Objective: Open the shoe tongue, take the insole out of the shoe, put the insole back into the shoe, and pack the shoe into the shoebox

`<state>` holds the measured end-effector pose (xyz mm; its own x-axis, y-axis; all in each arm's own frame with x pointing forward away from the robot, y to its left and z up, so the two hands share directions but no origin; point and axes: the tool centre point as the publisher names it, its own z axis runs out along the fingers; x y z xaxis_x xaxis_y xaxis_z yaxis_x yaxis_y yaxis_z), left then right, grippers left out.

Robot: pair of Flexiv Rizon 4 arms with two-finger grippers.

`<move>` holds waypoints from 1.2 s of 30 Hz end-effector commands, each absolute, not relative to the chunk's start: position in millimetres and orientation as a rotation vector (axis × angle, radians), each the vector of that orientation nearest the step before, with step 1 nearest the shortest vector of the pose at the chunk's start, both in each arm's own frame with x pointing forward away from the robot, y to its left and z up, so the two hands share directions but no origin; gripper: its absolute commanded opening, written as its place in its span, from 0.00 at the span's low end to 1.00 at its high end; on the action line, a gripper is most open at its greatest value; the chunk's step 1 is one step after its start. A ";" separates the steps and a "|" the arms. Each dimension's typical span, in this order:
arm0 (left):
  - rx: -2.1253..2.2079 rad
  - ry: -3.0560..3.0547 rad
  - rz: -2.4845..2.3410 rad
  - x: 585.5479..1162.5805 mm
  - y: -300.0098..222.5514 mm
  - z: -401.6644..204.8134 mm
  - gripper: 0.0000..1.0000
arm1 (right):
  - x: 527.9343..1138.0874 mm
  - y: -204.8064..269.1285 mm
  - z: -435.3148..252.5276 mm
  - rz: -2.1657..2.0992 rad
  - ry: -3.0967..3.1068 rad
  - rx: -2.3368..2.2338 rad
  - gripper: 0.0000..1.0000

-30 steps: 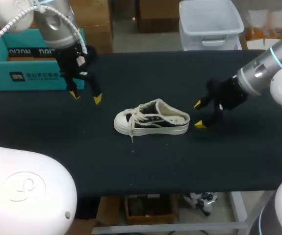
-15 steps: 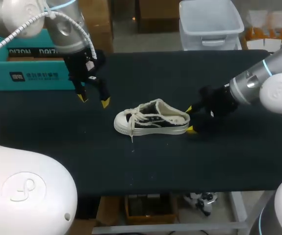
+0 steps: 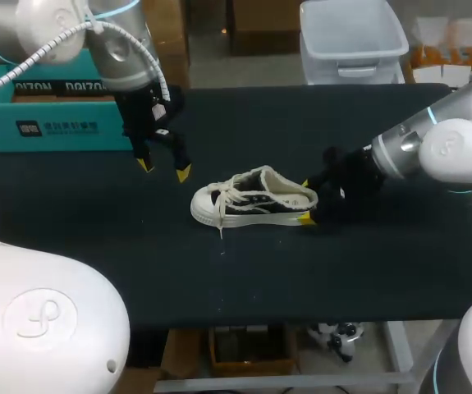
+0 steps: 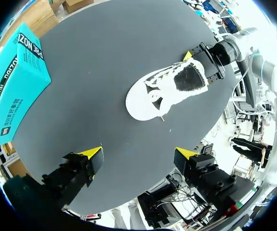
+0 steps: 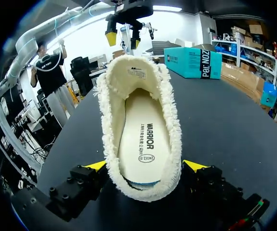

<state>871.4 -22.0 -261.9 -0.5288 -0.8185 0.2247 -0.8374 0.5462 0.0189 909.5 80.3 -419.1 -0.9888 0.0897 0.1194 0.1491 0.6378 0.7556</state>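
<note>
A black low shoe with white sole, laces and a fleecy cream collar lies on its sole mid-table, toe to the left. Its cream insole lies flat inside. My right gripper is open at the heel, one finger on each side of it; the heel fills the gap between the yellow tips. My left gripper hangs open above the table, behind and left of the toe, holding nothing; in its wrist view the shoe lies well ahead of the gripper. The teal shoebox stands at the far left.
The dark table top runs wide in front of the shoe down to its front edge. The shoebox stands on the table's back left part, behind my left arm.
My right gripper has slid left until its open fingers straddle the shoe's heel. My left gripper has moved right and nearer the toe. The shoe has stayed put.
</note>
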 end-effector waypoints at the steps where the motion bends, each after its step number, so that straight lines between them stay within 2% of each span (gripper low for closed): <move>1: 1.395 -2.571 0.133 873.4 -24.6 -264.5 1.00 | 912.3 83.5 -427.0 -1.302 -2.764 -0.200 1.00; 14: 1.449 -2.539 0.144 873.7 -34.4 -266.9 1.00 | 913.6 86.6 -437.7 -1.343 -2.746 -0.204 1.00; 15: 1.457 -2.534 0.147 873.4 -35.3 -266.5 1.00 | 913.6 86.3 -438.1 -1.346 -2.746 -0.204 0.86; 16: 1.474 -2.530 0.153 873.1 -36.5 -265.7 1.00 | 913.5 86.0 -438.7 -1.351 -2.747 -0.202 0.27; 17: 1.489 -2.524 0.161 872.4 -38.9 -264.4 1.00 | 913.3 85.6 -439.4 -1.355 -2.751 -0.193 0.00; 25: 1.567 -2.488 0.166 868.6 -63.1 -265.6 1.00 | 912.1 85.4 -443.6 -1.411 -2.760 -0.173 0.00; 36: 1.617 -2.471 0.070 869.9 -131.0 -252.5 1.00 | 911.3 85.3 -444.4 -1.430 -2.763 -0.178 0.00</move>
